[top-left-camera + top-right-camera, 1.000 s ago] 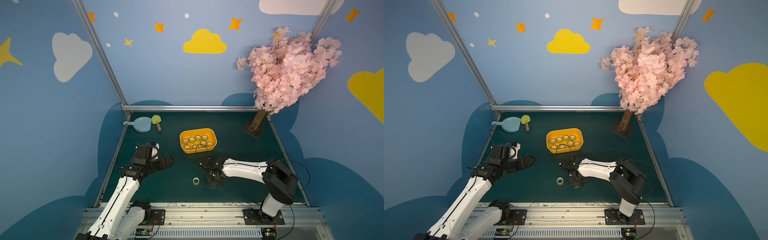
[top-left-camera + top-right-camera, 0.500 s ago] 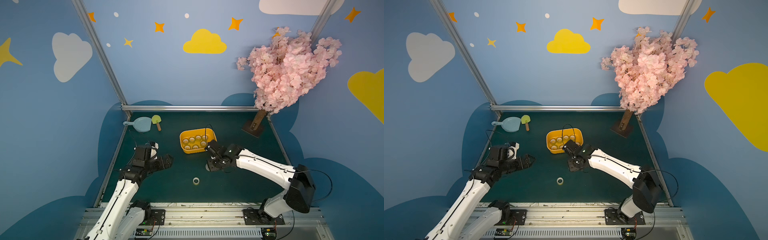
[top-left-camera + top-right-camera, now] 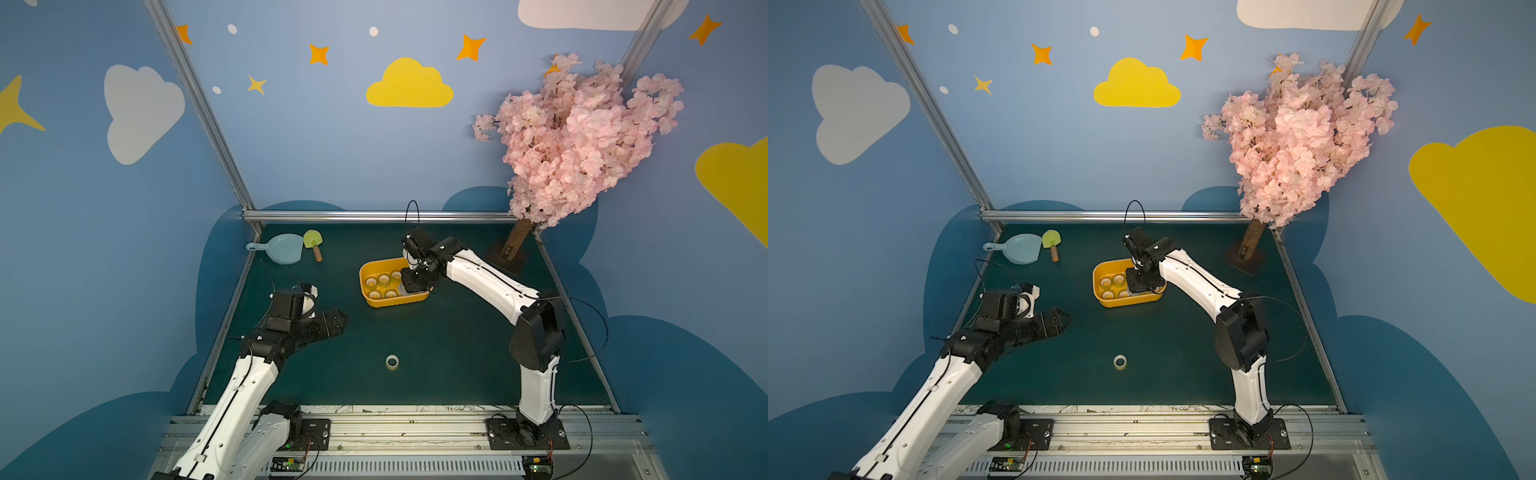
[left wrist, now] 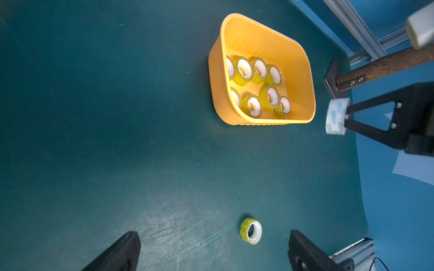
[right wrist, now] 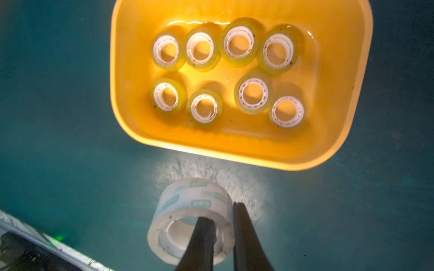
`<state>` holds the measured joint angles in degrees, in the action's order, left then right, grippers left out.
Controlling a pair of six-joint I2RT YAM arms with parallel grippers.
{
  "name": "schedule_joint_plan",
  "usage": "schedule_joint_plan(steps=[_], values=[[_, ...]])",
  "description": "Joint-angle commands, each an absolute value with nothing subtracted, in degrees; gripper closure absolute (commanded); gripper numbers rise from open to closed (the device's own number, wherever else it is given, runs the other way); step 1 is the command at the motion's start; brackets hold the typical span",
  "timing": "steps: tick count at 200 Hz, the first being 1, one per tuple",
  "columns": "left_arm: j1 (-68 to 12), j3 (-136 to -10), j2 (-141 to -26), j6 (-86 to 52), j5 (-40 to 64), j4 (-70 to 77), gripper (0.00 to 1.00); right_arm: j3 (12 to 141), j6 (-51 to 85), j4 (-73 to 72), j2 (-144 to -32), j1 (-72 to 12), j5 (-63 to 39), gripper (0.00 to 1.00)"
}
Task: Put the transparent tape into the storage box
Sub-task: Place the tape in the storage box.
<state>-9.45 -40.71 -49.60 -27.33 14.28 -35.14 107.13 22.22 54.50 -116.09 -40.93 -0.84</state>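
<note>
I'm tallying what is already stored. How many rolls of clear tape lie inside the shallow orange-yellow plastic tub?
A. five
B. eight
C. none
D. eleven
B: the right wrist view shows two rows of four clear tape rolls lying flat on the floor of the shallow orange-yellow plastic tub.

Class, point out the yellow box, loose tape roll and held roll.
yellow box [image 3: 390, 302]: in a top view, near wall
loose tape roll [image 4: 244, 229]: left wrist view, outer band
held roll [image 5: 195, 199]: right wrist view, outer band
</note>
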Motion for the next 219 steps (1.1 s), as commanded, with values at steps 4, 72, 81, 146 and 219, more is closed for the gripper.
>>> schedule_joint_plan(steps=[4,72,81,146,219], values=[[-9.6,-41.4,-49.3,-26.8,13.7,-35.8,0.00,113.7,20.5,57.9,-120.5,-39.0,-2.7,0.99],[-9.6,-41.6,-48.9,-26.9,14.1,-35.7,0.00,126.2,19.2,60.7,-134.0,-32.9,2.2,0.98],[-9.6,-41.4,-48.5,-27.0,14.6,-35.4,0.00,127.4,19.5,60.7,-135.4,-32.3,1.8,0.99],[-9.6,-41.4,-47.9,-26.9,14.6,-35.2,0.00,131.8,20.0,59.4,-140.7,-31.1,-1.0,0.97],[-9.6,-41.4,-48.6,-27.0,15.5,-35.2,0.00,132.1,20.3,54.4,-142.5,-30.3,-2.6,0.90]])
